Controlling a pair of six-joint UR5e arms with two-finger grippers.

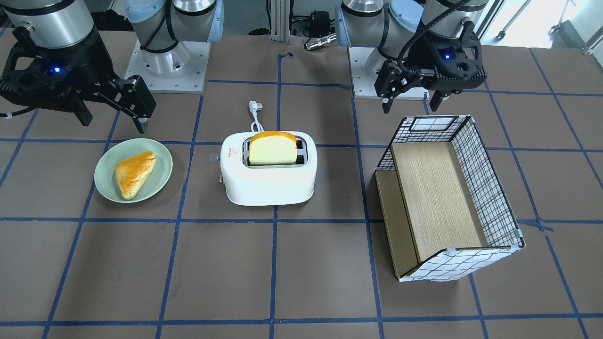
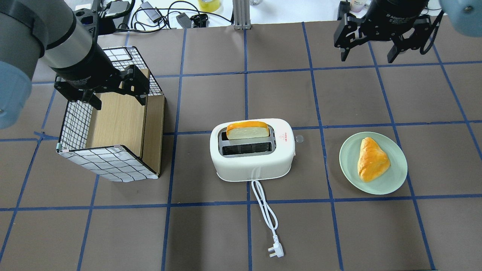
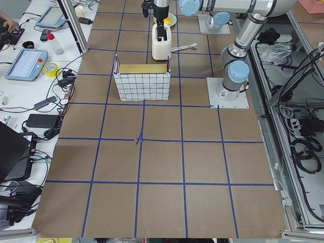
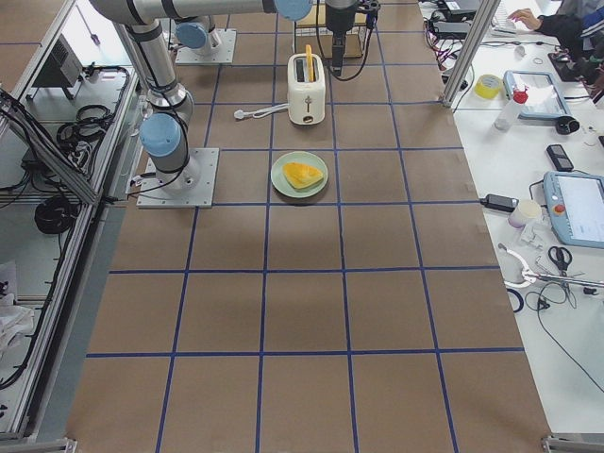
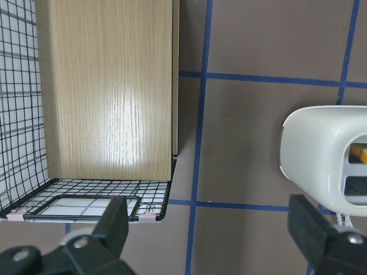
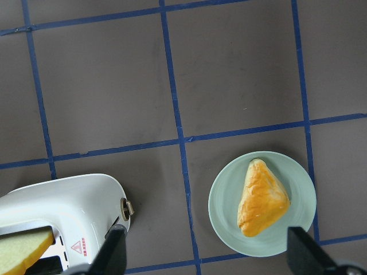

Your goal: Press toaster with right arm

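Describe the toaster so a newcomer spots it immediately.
In the middle of the table, between the checked basket and the green plate, sits the toaster. It alone is white and rounded, with a bread slice in one slot and a cord trailing off.

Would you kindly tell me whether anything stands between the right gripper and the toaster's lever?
Nothing visible does. The right gripper hangs open above bare table, and the toaster has its lever uncovered on the end toward that side. The plate with the pastry lies off to the side, apart from the lever.
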